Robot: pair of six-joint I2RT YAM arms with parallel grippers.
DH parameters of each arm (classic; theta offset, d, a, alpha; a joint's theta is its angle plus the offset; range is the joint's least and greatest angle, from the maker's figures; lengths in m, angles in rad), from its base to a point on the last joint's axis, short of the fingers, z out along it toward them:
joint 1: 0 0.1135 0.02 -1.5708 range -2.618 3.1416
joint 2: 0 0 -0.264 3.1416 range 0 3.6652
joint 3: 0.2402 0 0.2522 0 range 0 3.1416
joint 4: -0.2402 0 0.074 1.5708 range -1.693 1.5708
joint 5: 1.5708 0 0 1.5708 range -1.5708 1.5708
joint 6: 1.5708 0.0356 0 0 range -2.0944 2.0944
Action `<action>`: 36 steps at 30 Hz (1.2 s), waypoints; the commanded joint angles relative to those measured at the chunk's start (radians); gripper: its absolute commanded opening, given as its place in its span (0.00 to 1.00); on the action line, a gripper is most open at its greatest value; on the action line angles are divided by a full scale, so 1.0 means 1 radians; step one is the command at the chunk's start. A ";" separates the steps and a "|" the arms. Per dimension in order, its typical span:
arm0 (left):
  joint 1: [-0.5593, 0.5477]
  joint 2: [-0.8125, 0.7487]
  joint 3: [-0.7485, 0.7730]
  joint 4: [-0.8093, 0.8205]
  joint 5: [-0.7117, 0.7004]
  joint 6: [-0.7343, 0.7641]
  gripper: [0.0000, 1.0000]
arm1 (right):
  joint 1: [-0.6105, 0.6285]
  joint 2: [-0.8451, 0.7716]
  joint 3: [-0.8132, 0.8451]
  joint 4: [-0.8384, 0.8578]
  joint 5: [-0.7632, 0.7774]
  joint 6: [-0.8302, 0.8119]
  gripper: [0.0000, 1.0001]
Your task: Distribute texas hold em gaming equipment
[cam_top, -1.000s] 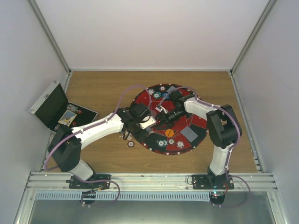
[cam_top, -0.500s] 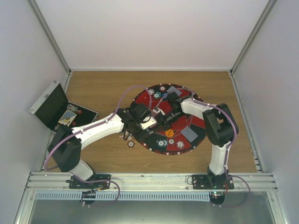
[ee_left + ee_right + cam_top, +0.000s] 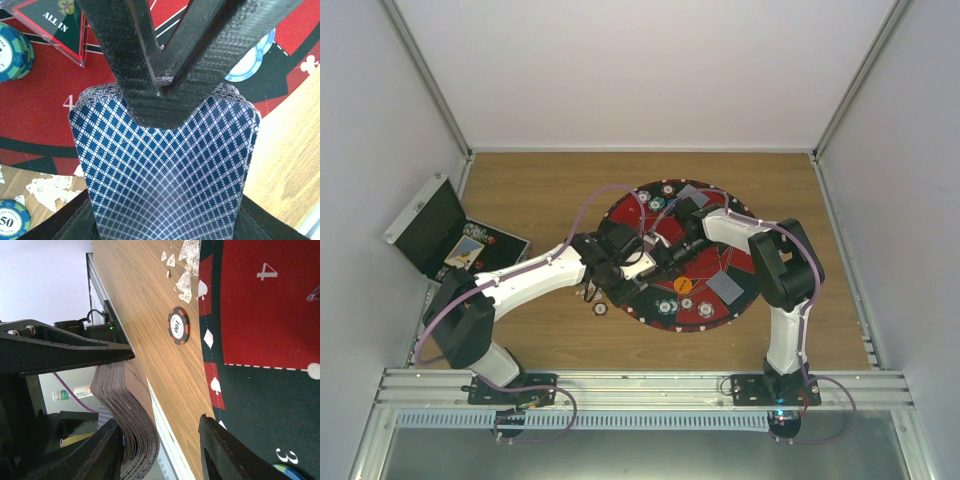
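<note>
The left gripper [image 3: 636,268] hangs over the left edge of the mat [image 3: 705,268] and clamps the deck [image 3: 165,175] by its long sides, diamond-patterned backs up. The squeeze bows the stack, as its curved end shows in the right wrist view. The deck is held off the surface, above the place where the mat's left rim meets the wooden table [image 3: 540,190]. The right gripper [image 3: 162,95] reaches in from the right, and its two black fingers stand apart, one of them over the deck's far end. It is not clear whether that finger touches the deck. A black chip [image 3: 178,326] lies alone on the table, just near-left of the mat. In the left wrist view, teal chips [image 3: 12,52] sit stacked on the mat beside a clear "ALL IN" plaque [image 3: 50,25], and a blue chip [image 3: 250,65] shows past the fingers on the other side. An orange disc [image 3: 682,285] lies on the mat's near half, with a near card [image 3: 727,285] face down to its right. A far card [image 3: 692,192] lies at the far rim. More chips sit at the near rim [image 3: 667,307]. The case [image 3: 440,235] lies with its lid up by the left wall, well apart from the mat.
</note>
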State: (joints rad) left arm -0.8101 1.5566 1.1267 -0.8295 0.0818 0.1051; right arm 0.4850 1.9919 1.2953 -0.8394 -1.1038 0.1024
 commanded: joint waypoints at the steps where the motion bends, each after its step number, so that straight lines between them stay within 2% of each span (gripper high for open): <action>1: -0.008 -0.030 -0.005 0.034 0.002 -0.010 0.54 | 0.008 -0.006 0.016 -0.026 0.080 -0.009 0.41; 17: -0.008 -0.039 -0.019 0.034 0.000 -0.015 0.54 | -0.029 -0.033 0.013 -0.031 0.074 -0.008 0.32; 24: -0.008 -0.036 -0.020 0.035 0.001 -0.015 0.54 | -0.028 -0.036 0.027 -0.068 -0.049 -0.073 0.16; 30: -0.008 -0.026 -0.015 0.036 0.001 -0.015 0.54 | -0.028 -0.050 0.032 -0.072 -0.038 -0.082 0.01; 36: -0.008 -0.026 -0.012 0.032 -0.010 -0.012 0.54 | -0.037 -0.058 0.026 -0.039 -0.080 -0.055 0.01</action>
State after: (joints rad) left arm -0.8135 1.5562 1.1107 -0.8223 0.0853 0.0971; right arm 0.4644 1.9682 1.3094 -0.8860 -1.1492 0.0402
